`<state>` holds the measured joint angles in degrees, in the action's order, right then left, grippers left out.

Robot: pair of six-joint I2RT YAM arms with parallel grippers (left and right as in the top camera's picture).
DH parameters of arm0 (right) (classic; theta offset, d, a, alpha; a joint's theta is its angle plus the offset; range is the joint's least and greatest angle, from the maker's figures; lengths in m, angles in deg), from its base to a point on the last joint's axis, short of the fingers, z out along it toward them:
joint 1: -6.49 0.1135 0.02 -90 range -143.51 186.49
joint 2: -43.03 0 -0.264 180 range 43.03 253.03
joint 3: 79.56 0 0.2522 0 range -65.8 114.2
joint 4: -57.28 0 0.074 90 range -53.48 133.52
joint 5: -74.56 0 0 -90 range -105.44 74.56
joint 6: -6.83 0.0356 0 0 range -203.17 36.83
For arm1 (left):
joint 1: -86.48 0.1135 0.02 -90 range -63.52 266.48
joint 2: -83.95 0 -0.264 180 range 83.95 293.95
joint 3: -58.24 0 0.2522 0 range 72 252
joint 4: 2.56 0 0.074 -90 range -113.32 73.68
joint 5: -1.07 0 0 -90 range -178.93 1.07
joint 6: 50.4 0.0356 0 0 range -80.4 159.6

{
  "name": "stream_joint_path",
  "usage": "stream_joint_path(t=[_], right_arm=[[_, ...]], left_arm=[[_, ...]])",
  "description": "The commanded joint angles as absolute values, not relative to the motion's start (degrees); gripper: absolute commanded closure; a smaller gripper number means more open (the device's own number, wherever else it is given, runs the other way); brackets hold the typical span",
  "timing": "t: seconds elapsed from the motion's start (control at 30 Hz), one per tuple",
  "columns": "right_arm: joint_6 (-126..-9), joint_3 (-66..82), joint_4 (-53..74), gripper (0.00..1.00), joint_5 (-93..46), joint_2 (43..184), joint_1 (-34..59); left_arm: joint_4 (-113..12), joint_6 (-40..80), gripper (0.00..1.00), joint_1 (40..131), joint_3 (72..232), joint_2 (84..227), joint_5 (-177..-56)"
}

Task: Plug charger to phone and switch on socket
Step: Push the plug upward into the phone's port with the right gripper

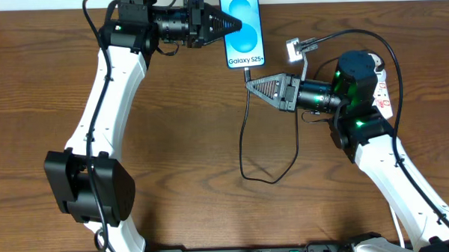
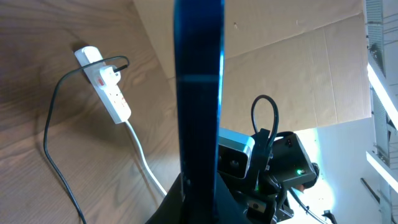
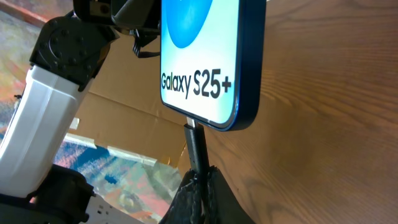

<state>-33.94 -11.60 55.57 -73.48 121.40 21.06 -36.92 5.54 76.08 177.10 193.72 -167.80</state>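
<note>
Stretched far forward with the white-shelled left arm (image 1: 107,93), black wedge-shaped left gripper (image 1: 237,24) aimed rightward, clamped tight. Bent inward with the white-shelled right arm (image 1: 394,165), black wedge-shaped right gripper (image 1: 251,83) aimed leftward, pinched shut.

The wooden counter (image 1: 180,142) carries the charger (image 1: 242,148) looped beside the right fingers (image 1: 272,87), the socket (image 2: 112,93) behind them.

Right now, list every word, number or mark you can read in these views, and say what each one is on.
"Galaxy S25+": on the lit screen of the phone, near its lower edge; it also reads in the overhead view.
Red markings on the white power strip: too small to read.
The charger shows no lettering.
No other text can be made out.
</note>
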Motion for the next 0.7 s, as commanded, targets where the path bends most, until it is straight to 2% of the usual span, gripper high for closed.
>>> stream_joint_path(t=[0.0, 0.67], right_arm=[[-33.5, -11.3, 57.1, 0.99, -68.2, 120.9, 20.4], [-32.6, -11.3, 58.4, 0.99, -62.9, 120.9, 22.1]], left_arm=[[-37.2, 6.7, 0.93, 75.5, 177.8, 192.2, -171.0], [-37.2, 6.3, 0.93, 75.3, 177.8, 192.2, -171.0]])
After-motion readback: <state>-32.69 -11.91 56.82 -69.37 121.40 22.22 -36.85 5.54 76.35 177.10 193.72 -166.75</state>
